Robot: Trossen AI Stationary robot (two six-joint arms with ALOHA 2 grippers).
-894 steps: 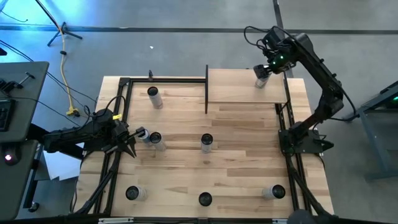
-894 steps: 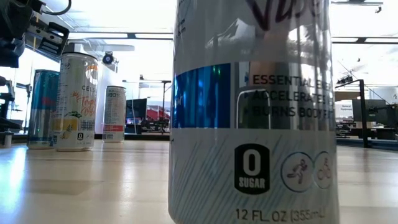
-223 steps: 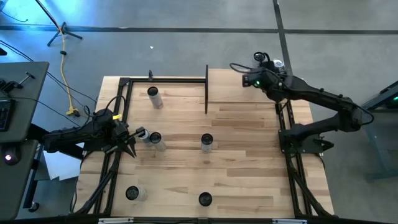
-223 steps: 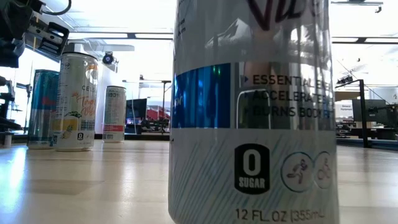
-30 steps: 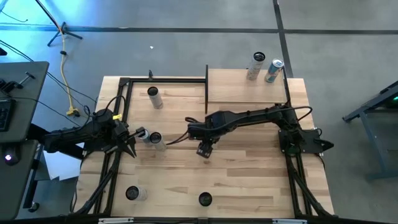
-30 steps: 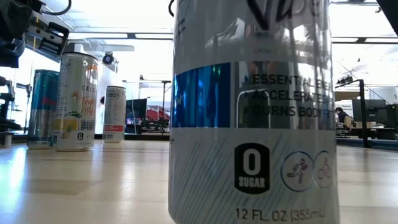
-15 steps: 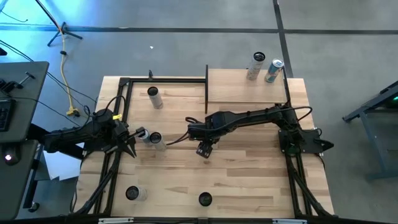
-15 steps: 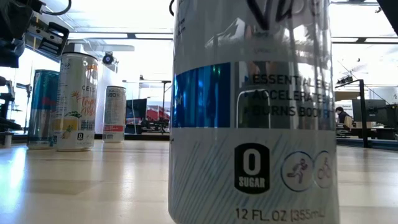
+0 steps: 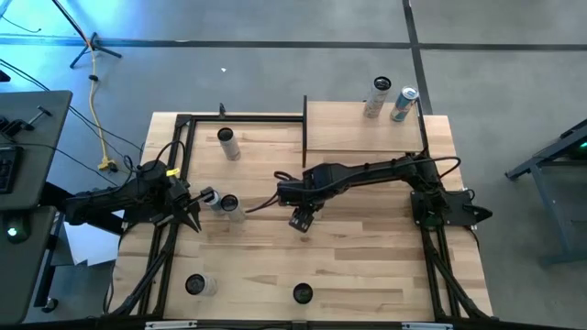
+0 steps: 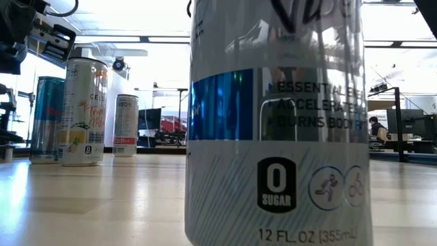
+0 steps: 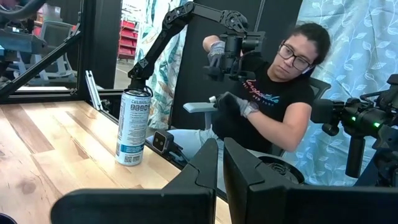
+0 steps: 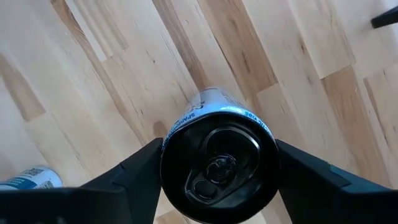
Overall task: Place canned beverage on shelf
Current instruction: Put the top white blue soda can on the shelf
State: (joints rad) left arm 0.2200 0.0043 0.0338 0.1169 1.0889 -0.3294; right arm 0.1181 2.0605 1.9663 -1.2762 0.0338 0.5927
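The canned beverage (image 12: 219,168), silver with a dark top, stands upright on the wooden tabletop near its middle. My right gripper (image 9: 301,219) hangs over it and hides it in the high view; its fingers are shut on the can. The shelf (image 9: 362,137), a light plank at the table's far right, carries two cans (image 9: 377,96) (image 9: 402,104). My left gripper (image 11: 219,168) waits shut at the table's left edge (image 9: 194,220), touching nothing. My right gripper pinches the can between its two fingers, one finger (image 12: 134,171) on each side of the upper wall (image 12: 166,152), just below the rim. The fingers come from above, pointing down. The can is upright, its bottom toward the tabletop.
More cans stand on the table: far left (image 9: 227,142), by the left gripper (image 9: 229,206), near left (image 9: 196,284) and near centre (image 9: 301,293), which fills the low view (image 10: 276,123). A black frame (image 9: 304,128) borders the shelf's left end. A person (image 11: 273,87) sits beyond the table.
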